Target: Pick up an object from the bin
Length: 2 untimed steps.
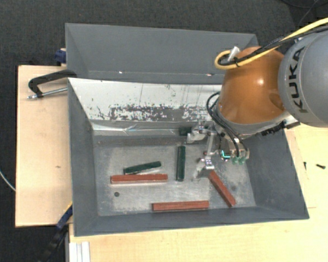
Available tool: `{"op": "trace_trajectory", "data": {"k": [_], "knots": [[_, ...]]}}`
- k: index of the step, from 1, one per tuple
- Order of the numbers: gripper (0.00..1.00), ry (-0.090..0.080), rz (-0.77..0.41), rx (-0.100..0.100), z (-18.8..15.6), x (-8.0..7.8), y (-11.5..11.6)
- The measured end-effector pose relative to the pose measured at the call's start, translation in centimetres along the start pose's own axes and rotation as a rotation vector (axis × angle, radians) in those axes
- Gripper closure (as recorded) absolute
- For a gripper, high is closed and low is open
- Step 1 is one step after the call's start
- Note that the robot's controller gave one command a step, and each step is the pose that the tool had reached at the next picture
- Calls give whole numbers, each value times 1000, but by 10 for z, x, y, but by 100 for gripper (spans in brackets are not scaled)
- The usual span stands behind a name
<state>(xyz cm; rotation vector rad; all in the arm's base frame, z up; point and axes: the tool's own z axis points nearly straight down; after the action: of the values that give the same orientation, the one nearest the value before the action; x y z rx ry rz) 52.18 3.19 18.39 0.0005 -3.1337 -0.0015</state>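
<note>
My gripper (209, 162) hangs low in the right half of the bin, under the arm's orange cover. Its tip is just above the upper left end of a red-brown stick (222, 189) that lies slanted towards the bin's front right corner. To the gripper's left, a short way off, a dark green stick (180, 164) lies pointing front to back on the floor. I cannot make out whether anything is held.
On the bin's left side a second dark green stick (142, 168) lies above a long red-brown stick (139, 178). Another red-brown stick (180, 206) lies along the front wall. The arm and its orange cover hide the bin's right rear part.
</note>
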Motion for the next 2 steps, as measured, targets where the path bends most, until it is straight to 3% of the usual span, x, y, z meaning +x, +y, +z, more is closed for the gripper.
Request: {"op": "trace_trajectory", "data": {"k": [1, 2], "knots": [[0, -9, 1, 0, -4, -2, 0], [0, -13, -88, 1, 29, -24, 22]]}}
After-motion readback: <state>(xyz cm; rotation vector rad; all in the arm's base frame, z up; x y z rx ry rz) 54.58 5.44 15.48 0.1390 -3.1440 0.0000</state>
